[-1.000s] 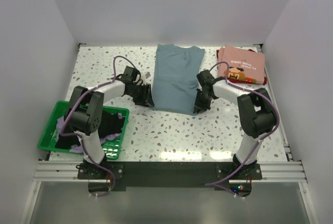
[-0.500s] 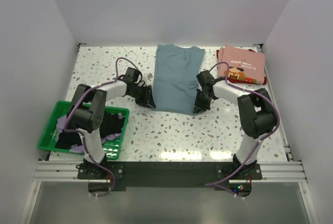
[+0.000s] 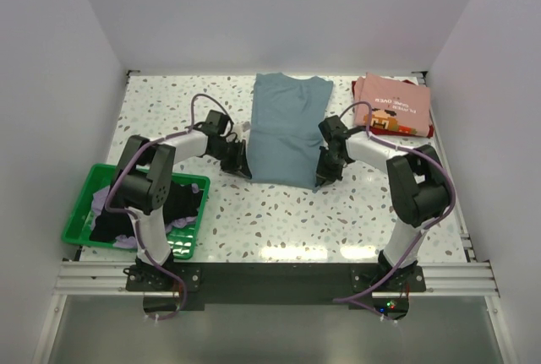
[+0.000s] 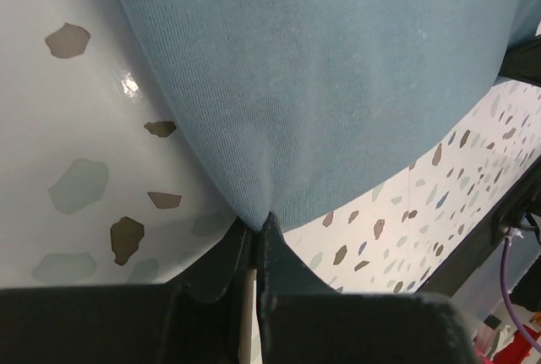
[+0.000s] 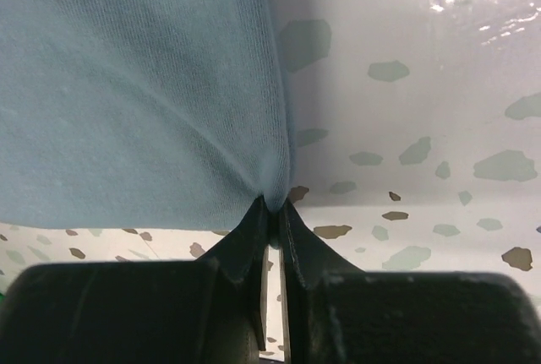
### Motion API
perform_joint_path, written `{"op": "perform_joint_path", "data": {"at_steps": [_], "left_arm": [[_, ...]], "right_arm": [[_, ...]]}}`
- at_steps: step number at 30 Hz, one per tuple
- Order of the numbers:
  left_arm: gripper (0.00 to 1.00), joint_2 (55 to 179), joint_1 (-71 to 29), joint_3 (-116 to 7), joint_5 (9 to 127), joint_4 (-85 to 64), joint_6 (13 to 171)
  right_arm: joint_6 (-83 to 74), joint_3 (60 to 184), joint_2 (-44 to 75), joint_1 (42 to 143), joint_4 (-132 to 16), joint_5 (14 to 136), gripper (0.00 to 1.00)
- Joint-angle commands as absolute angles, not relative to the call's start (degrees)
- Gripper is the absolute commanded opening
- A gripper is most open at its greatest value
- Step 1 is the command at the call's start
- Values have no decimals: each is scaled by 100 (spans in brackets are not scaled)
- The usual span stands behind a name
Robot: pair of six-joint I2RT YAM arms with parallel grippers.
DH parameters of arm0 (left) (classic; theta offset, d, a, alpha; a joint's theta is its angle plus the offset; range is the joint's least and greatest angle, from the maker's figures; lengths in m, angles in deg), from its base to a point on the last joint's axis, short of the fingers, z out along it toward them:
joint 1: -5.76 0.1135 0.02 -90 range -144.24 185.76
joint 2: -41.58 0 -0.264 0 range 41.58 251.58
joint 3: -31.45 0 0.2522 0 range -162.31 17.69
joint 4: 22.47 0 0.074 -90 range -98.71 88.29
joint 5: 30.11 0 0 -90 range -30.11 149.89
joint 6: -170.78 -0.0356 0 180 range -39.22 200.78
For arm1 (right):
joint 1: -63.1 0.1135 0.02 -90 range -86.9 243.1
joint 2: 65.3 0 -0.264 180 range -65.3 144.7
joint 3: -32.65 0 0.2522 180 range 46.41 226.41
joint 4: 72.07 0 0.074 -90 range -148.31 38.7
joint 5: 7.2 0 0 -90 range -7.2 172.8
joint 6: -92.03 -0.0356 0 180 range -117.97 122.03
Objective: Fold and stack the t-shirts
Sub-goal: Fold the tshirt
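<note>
A grey-blue t-shirt (image 3: 287,127) lies as a long folded strip in the middle of the table, running from the back edge toward me. My left gripper (image 3: 243,170) is shut on its near left corner (image 4: 262,203), and my right gripper (image 3: 321,180) is shut on its near right corner (image 5: 272,187). Both pinched corners are drawn up into small peaks between the black fingertips. A folded pink t-shirt (image 3: 391,105) with a small printed graphic rests on a dark red one at the back right. Black and lavender t-shirts (image 3: 161,208) lie crumpled in the basket.
A green plastic mesh basket (image 3: 80,212) stands at the near left beside the left arm's base. White walls close in the speckled table (image 3: 279,220) on three sides. Purple cables loop off both arms.
Both grippers have closed on the near corners of the grey-blue t-shirt. The left gripper slid slightly toward me onto the hem; the right one barely shifted. The near hem is slightly gathered.
</note>
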State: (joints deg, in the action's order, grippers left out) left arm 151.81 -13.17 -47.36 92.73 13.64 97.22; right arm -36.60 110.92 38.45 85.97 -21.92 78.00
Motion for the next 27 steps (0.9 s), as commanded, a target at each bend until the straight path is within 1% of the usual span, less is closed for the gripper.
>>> {"op": "perform_joint_path", "data": {"at_steps": [1,5,11,13,16,17,19,20,21,23,27], "left_arm": [[0,15118,-1375,-4699,8512,1915,9273],[0,15030,-1375,-4708,8178,1968,9238],[0,14977,-1375,-4699,8010,1994,9238],[0,14942,-1383,-4691,8019,1976,9247],[0,14811,-1384,-4664,8439,1889,9325],[3,14775,-1384,-4647,8554,1845,9421],[18,14705,-1384,-4594,8739,1713,9510],[23,14653,-1392,-4550,8783,1695,9536],[33,14626,-1410,-4550,8766,1704,9528],[40,14634,-1401,-4532,8775,1721,9502],[44,14678,-1419,-4506,8766,1757,9501]], "right_arm": [[-3656,10846,3772,8647,-1551,8428,0],[-3647,10854,3701,8639,-1375,8622,0],[-3612,10951,3710,8639,-1287,8693,0],[-3620,10969,3718,8639,-1287,8667,0],[-3612,10986,3754,8630,-1383,8597,0],[-3620,10995,3754,8639,-1392,8579,0],[-3620,11013,3780,8630,-1401,8553,0],[-3620,11021,3780,8639,-1418,8544,0],[-3620,11030,3780,8630,-1418,8544,0],[-3620,11039,3780,8639,-1427,8535,0],[-3620,11013,3780,8639,-1445,8517,0]]}}
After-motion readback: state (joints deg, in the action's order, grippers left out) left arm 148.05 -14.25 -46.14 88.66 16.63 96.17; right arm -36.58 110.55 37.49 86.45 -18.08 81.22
